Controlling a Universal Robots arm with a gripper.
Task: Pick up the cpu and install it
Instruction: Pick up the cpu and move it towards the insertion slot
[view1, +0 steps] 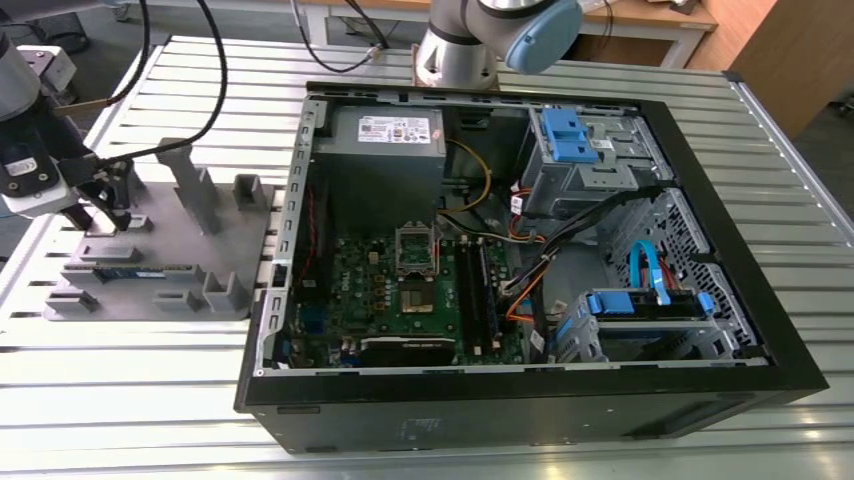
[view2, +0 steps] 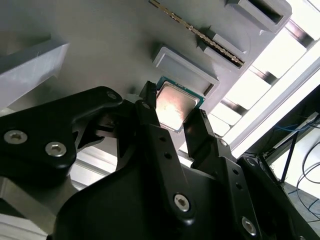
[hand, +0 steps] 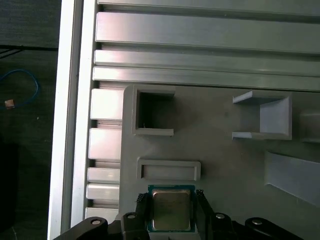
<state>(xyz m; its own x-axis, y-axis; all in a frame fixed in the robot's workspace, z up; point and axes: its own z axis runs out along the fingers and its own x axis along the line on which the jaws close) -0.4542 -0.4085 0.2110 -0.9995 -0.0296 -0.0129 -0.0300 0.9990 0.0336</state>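
Pickup is the step in hand, by my reading. Nearest the wrist, the gripper (view2: 173, 106) is drawn in to a narrow gap. Its fingers (view2: 152, 120) are set against 2 opposite edges of the cpu (hand: 171, 209), so it appears to have the chip pinched. The cpu sits low over the grey fixture plate (view1: 147, 240), silver top up, near 1 edge of that plate. Whether it has cleared the plate's surface I cannot tell. Just beyond it on the plate is a shallow rectangular pocket (hand: 169, 170), and farther along the plate a memory stick (view2: 200, 34) rests in its slot. Close beside the plate, on the exterior view's right of it, the open computer case (view1: 534, 400) lies on the slatted table (view1: 134, 400), with the metal-framed socket (view1: 418, 250) on its board. Taking the chip off the plate calls, I judge, for an even squeeze, a level hold and a straight rise, since the grip is on thin edges only.
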